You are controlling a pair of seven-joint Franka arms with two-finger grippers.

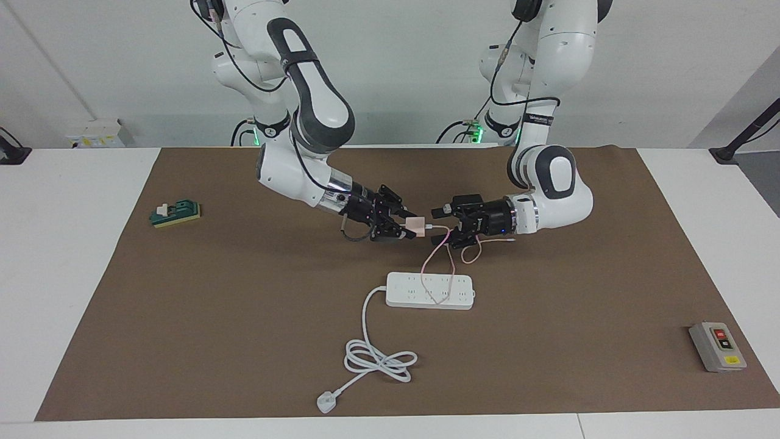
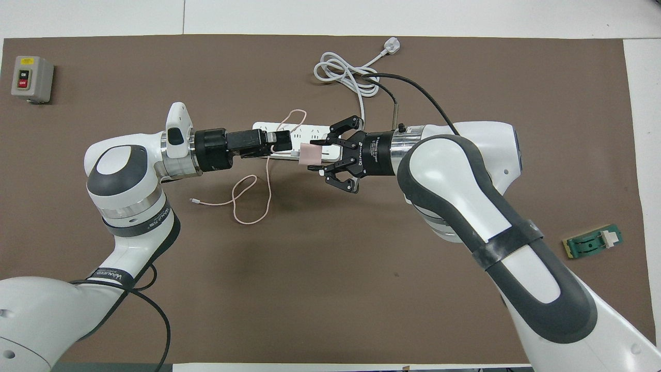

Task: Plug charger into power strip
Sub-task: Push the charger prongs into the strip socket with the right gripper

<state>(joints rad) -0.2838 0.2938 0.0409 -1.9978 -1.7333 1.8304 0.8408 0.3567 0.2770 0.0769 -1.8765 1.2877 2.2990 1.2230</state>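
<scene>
The right claw (image 1: pixel 407 230) grips the small pale-pink cube charger (image 1: pixel 417 226) above the long white power strip (image 1: pixel 430 291). The left claw (image 1: pixel 440 214) hangs spread, empty, beside it. Plugging in remains undone.

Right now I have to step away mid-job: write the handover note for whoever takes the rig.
Right tool: shut on the charger, held in the air over the mat between the robots and the power strip.
Left tool: open, up in the air just beside the charger, holding nothing.
Charger cable: hangs down in loops, its loose end on the mat.
Done: charger is picked up and sits in the right tool.
Left: line the prongs up over a socket, push the charger in, release.
</scene>
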